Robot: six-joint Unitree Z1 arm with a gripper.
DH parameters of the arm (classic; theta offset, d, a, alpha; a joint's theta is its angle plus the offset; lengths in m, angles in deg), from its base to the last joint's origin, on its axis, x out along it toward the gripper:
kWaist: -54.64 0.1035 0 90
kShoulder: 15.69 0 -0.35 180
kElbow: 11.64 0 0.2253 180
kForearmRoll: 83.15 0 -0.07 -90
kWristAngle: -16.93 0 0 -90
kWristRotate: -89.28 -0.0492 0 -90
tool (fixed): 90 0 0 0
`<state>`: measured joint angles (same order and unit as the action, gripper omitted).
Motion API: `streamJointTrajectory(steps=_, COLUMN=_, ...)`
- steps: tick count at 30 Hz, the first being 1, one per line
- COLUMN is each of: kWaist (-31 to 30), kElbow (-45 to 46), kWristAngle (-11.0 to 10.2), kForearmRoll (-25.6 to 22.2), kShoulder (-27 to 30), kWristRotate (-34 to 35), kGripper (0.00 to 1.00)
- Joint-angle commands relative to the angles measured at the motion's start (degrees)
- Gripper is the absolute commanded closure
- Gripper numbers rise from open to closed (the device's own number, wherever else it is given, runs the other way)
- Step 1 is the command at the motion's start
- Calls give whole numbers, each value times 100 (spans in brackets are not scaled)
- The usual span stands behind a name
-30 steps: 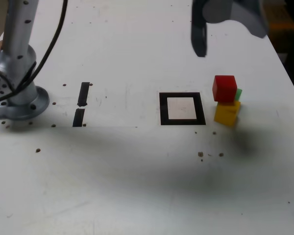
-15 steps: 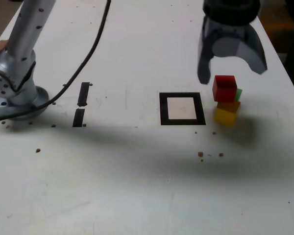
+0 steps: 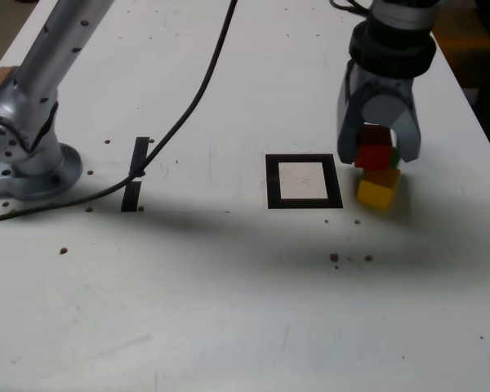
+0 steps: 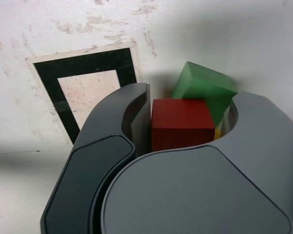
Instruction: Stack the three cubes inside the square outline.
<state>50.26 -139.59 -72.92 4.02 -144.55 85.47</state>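
With the gripper [image 3: 379, 158] partly open around the solid red cube [image 4: 182, 122], closing off-centre could knock the solid green cube [image 4: 203, 87] and yellow cube [image 3: 378, 193] close beside its fingers.

One claw [image 3: 379, 153]; three cubes in all, one to each colour: one red cube [image 3: 374, 149] between the claw's two fingers [image 4: 141, 122], one green cube [image 4: 205, 87] under the red one, close to the claw, and one yellow cube [image 3: 378, 189] near the claw, though only a sliver of it shows in the wrist view, so its full shape is hard to judge there; one square outline [image 3: 273, 181] beside the claw; two short black strips [image 3: 140, 155], well apart from the claw; one desk [image 3: 188, 310] under them all.
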Motion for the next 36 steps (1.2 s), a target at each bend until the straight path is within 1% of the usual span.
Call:
streamJointTrajectory(steps=1, kWaist=-7, kElbow=-31, kWristAngle=-4, kForearmRoll=18, kShoulder=3, kWristRotate=2, kGripper=60)
streamJointTrajectory(steps=6, kWaist=-7, kElbow=-30, kWristAngle=-42, kForearmRoll=56, kShoulder=29, kWristRotate=-12, kGripper=77)
streamJointTrajectory(steps=8, kWaist=-14, kElbow=-41, kWristAngle=-72, kForearmRoll=5, kShoulder=82, kWristRotate=-14, kGripper=82)
streamJointTrajectory(steps=10, kWaist=-30, kElbow=-39, kWristAngle=-129, kForearmRoll=-93, kShoulder=185, kWristRotate=0, kGripper=84)
streamJointTrajectory(steps=13, kWaist=-64, kElbow=215, kWristAngle=-223, kForearmRoll=-210, kShoulder=543, kWristRotate=71, kGripper=85)
streamJointTrajectory(steps=15, kWaist=-71, kElbow=618, kWristAngle=-252, kForearmRoll=-162, kShoulder=880, kWristRotate=143, kGripper=85)
streamJointTrajectory(steps=18, kWaist=-61, kElbow=1563, kWristAngle=-220, kForearmRoll=162, kShoulder=1464, kWristRotate=250, kGripper=85)
streamJointTrajectory(steps=21, kWaist=-68, kElbow=2351, kWristAngle=-119, kForearmRoll=631, kShoulder=1743, kWristRotate=325, kGripper=85)
streamJointTrajectory(steps=24, kWaist=-112, kElbow=2904, kWristAngle=3, kForearmRoll=1096, kShoulder=1766, kWristRotate=392, kGripper=85)
streamJointTrajectory(steps=27, kWaist=-152, kElbow=3217, kWristAngle=74, kForearmRoll=1377, kShoulder=1722, kWristRotate=455, kGripper=85)
streamJointTrajectory(steps=36, kWaist=-161, kElbow=3299, kWristAngle=74, kForearmRoll=1508, kShoulder=1527, kWristRotate=553, kGripper=85)
